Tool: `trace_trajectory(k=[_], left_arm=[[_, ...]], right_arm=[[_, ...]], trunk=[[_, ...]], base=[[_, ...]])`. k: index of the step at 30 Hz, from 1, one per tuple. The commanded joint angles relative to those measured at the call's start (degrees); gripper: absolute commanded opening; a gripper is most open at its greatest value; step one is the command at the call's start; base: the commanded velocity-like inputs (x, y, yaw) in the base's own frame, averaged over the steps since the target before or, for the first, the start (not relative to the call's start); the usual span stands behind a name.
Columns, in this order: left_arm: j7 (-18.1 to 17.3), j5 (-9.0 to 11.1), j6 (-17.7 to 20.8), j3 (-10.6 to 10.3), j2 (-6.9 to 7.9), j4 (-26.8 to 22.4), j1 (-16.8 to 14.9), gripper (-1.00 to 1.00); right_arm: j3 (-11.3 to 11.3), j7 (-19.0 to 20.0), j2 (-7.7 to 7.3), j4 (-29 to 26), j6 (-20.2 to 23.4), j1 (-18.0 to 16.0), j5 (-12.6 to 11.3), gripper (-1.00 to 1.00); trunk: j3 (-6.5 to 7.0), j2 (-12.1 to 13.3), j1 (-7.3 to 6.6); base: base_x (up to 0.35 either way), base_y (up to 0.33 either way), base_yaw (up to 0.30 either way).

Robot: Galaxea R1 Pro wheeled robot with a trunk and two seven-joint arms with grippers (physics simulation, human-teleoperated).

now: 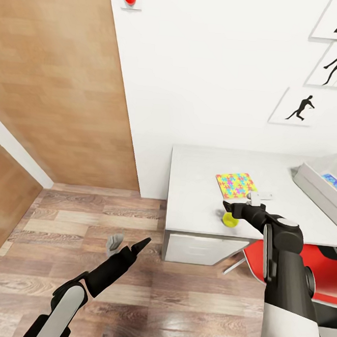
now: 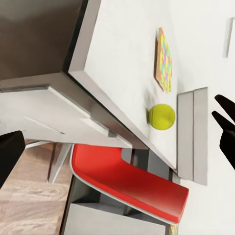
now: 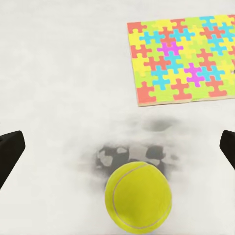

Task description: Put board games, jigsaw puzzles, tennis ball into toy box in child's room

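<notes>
- Yellow-green tennis ball [image 3: 138, 197] sits on the white counter [image 1: 197, 191], near its front edge, just in front of the jigsaw puzzle [image 1: 235, 185], apart from it.
- Step in hand, as I judge it: grasping the ball. Right tool [image 1: 229, 210] hovers over it, jaws spread wide, empty; the wrist view shows a fingertip on each side, neither touching the ball.
- Next move calls for: a descent centred on the ball, then a gentle close. It is round and could roll off toward the counter edge if nudged.
- Toy box [image 1: 324, 187] sits at the counter's far right, well apart from the ball.
- Left tool [image 1: 140, 246] hangs over the floor beside the counter, holding nothing; opening I cannot tell.
- Red chair [image 1: 288, 261] is tucked under the counter.
</notes>
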Motion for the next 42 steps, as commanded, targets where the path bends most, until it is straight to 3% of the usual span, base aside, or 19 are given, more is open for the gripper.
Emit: trace_trajectory(k=[1, 42], left_arm=[[0.01, 0.34, 0.23, 0.00, 0.02, -0.02, -0.03, 1.00], [0.01, 0.33, 0.20, 0.01, 0.01, -0.02, -0.03, 1.00]], right_arm=[[-0.10, 0.60, 0.06, -0.06, 0.14, -0.07, 0.60, 1.00], [-0.02, 0.61, -0.43, -0.06, 0.14, 0.09, 0.44, 1.00]], trunk=[[-0.17, -0.10, 0.03], [-3.93, -0.10, 0.03]], base=[[0.000, 0.000, 0.000], [0.000, 0.000, 0.000]])
